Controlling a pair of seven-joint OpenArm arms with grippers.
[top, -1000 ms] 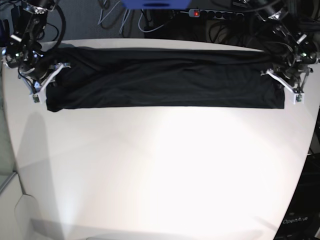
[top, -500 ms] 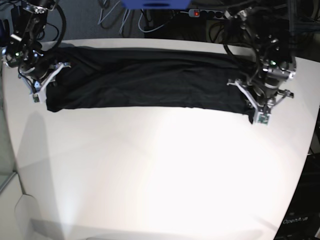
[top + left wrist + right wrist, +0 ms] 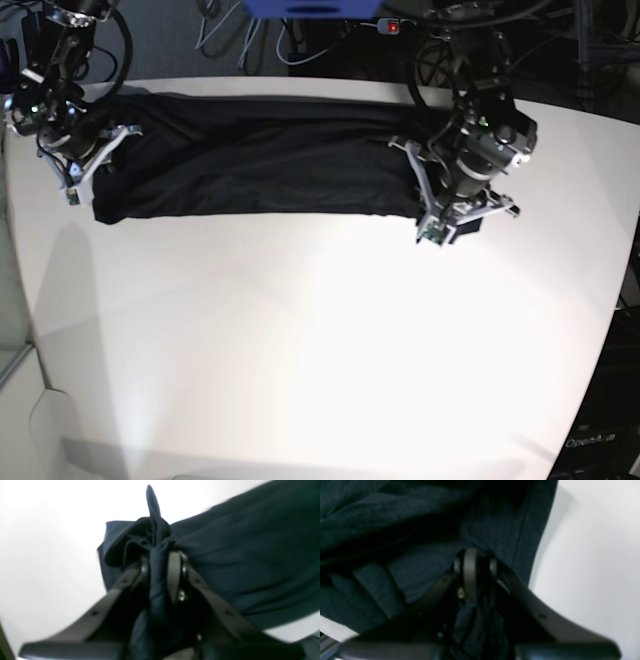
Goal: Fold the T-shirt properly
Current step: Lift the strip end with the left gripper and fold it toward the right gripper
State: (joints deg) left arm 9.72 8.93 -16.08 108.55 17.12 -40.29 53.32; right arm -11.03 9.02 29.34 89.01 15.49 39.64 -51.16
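The black T-shirt (image 3: 260, 165) lies as a long folded band across the far part of the white table (image 3: 320, 340). My left gripper (image 3: 432, 200) is shut on the shirt's right end, held over the band a little right of its middle. In the left wrist view the bunched fabric (image 3: 160, 537) is pinched in this gripper (image 3: 160, 562). My right gripper (image 3: 92, 165) is shut on the shirt's left end at the table's far left. The right wrist view shows cloth (image 3: 420, 562) around that gripper (image 3: 481, 560), with more fabric between the fingers.
Behind the table's far edge hang cables and a power strip with a red switch (image 3: 392, 27). A blue object (image 3: 310, 8) sits at the top edge of the view. The table's curved rim (image 3: 610, 330) runs down the right side.
My left arm has carried the shirt's right end leftwards, from the table's far right to right of the middle, shortening the band. The right arm has held still.
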